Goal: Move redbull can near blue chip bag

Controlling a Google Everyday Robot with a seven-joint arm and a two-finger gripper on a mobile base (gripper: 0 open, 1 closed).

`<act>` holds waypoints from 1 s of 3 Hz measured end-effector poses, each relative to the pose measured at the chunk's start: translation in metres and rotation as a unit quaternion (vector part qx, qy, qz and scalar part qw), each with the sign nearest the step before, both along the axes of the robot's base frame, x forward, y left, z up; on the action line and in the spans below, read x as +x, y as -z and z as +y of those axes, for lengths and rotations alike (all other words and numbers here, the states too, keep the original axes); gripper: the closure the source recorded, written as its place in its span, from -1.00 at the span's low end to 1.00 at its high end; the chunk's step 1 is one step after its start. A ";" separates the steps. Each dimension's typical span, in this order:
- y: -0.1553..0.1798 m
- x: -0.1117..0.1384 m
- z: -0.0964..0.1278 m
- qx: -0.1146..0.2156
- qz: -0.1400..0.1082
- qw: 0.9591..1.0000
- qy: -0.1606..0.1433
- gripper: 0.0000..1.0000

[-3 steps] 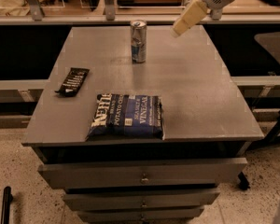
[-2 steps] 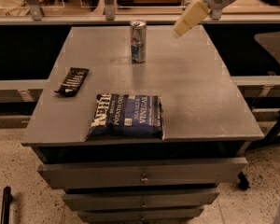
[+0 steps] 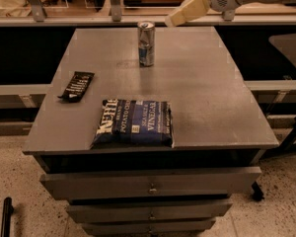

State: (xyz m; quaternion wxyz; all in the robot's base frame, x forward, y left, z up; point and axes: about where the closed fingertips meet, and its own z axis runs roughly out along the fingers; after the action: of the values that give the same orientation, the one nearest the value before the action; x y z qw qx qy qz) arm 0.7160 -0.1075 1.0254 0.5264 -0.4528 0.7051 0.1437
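Observation:
The redbull can (image 3: 146,43), slim, silver and blue, stands upright at the back middle of the grey table (image 3: 207,98). The blue chip bag (image 3: 134,123) lies flat near the table's front edge, left of centre, with white lettering facing up. My gripper (image 3: 180,16) hangs in the air above the table's back edge, just right of the can's top and a little higher, not touching it. The arm reaches in from the upper right.
A narrow black packet (image 3: 77,85) lies near the table's left edge. The table has drawers (image 3: 150,181) below its front. A shelf rail with metal posts (image 3: 113,4) runs behind the table. Another table corner (image 3: 291,46) shows at the right.
My gripper has moved left, closer to the top of the can. The can, the bag and the packet have not moved.

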 end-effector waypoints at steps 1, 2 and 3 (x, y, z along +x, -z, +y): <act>-0.014 0.015 0.064 0.118 -0.032 0.991 -0.047 -1.00; -0.009 0.017 0.068 0.122 -0.030 0.991 -0.044 -1.00; 0.008 0.015 0.061 0.123 -0.017 0.992 -0.027 -1.00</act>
State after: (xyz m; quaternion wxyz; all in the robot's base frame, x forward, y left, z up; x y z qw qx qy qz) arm 0.7307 -0.0466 1.0171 0.5858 -0.4061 0.6607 0.2355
